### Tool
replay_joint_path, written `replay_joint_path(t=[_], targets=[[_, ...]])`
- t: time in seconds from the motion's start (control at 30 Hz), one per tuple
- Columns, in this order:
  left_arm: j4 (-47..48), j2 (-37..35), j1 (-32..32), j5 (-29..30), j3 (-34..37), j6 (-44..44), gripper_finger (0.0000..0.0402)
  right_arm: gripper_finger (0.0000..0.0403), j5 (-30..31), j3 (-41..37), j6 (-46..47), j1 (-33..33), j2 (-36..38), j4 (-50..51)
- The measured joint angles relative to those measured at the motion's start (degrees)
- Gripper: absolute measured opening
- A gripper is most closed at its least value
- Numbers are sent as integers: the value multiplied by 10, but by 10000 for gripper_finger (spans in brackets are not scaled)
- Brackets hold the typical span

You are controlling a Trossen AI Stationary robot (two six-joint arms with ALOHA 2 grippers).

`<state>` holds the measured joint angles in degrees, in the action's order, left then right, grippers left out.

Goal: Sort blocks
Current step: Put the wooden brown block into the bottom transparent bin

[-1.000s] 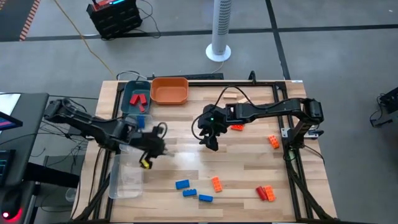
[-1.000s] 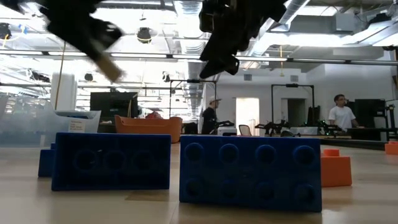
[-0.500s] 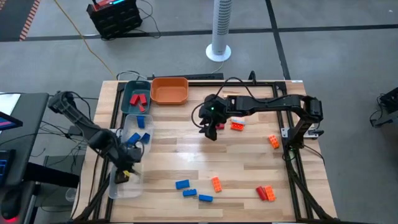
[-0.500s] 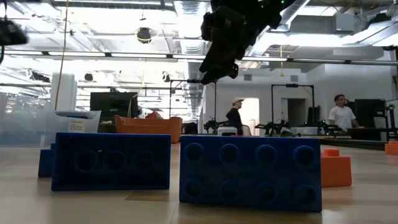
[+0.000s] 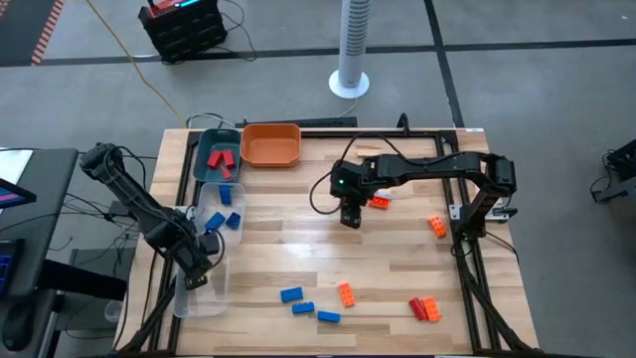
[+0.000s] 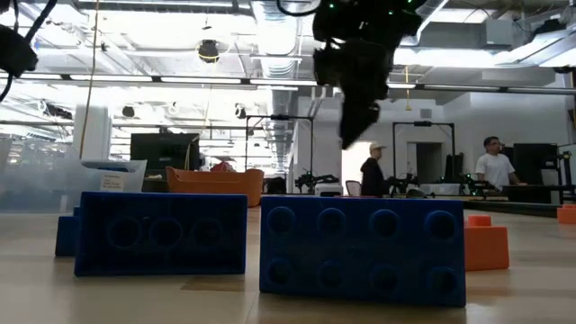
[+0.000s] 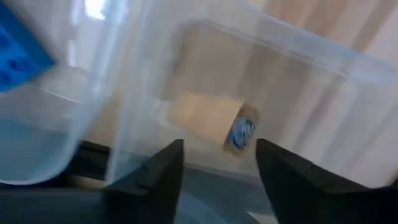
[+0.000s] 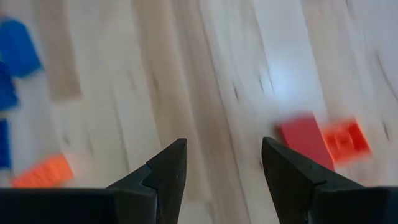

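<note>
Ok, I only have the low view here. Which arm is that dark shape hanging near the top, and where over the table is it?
Observer: That is the right tool, above the table beside a red-and-orange pair of blocks, well away from the blue blocks in your foreground.
Operator: Is it carrying anything?
Observer: No. Its wrist view shows the fingers apart with only tabletop between them.
Operator: And the left one?
Observer: The left tool hangs open over the clear tray at the table's left edge. A tan block lies inside the tray.
</note>
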<state>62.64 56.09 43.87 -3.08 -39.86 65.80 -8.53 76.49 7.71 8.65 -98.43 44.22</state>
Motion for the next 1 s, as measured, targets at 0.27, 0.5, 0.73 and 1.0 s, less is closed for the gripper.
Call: replay_joint_path(t=[0.27,0.5,0.73,1.0], targets=[[-91,0,-5,13,-57,-92,233,210,120,0,8,5,41,74],[-97,0,-36,210,-93,-239,225,210,206,0,-25,100,49,98],[-78,2,-72,352,-93,-382,225,210,207,-46,-170,233,44,103],[-81,1,-117,513,-93,-517,225,210,188,-88,-254,312,44,28]])
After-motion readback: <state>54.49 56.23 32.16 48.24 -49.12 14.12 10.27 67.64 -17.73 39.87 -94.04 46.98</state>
